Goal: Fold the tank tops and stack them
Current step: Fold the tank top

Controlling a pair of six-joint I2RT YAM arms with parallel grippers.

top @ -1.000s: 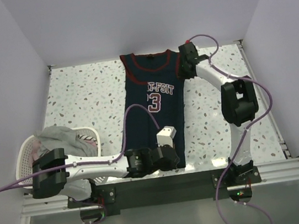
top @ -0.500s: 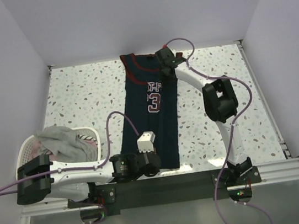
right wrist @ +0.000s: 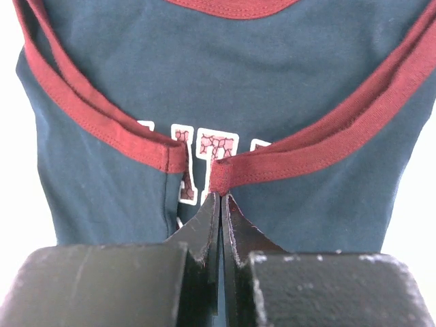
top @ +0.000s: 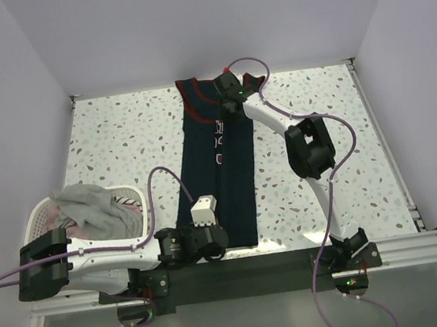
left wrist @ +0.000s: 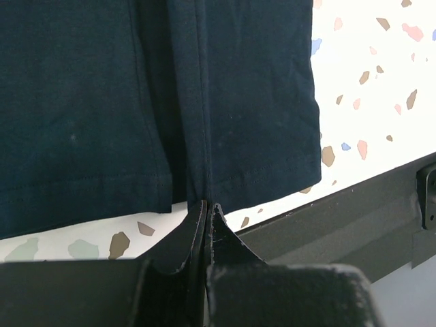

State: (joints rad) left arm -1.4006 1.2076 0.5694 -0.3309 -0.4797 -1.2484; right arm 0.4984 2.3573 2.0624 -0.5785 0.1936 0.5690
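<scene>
From above, we see the navy jersey lying long and narrow on the tabletop, to the right of the white basket and near it. Its right and left sides are folded in toward the middle. A grey top and something pinkish wait inside the basket. The left claw sits at the jersey's near hem, just right of the basket. The right claw is at the far end of the cloth, well apart from the basket. In the left wrist view the left claw is clenched, its tips pinching the hem where the folded edge of the navy jersey comes down. In the right wrist view the right claw is clenched too, gripping the dark red trim across the white lettering. We judge that the lengthwise fold is in hand. To do it well, we should move both claws together at the same height, lay the carried edge straight along the other edge, and let go only when the cloth lies flat and without wrinkles.
</scene>
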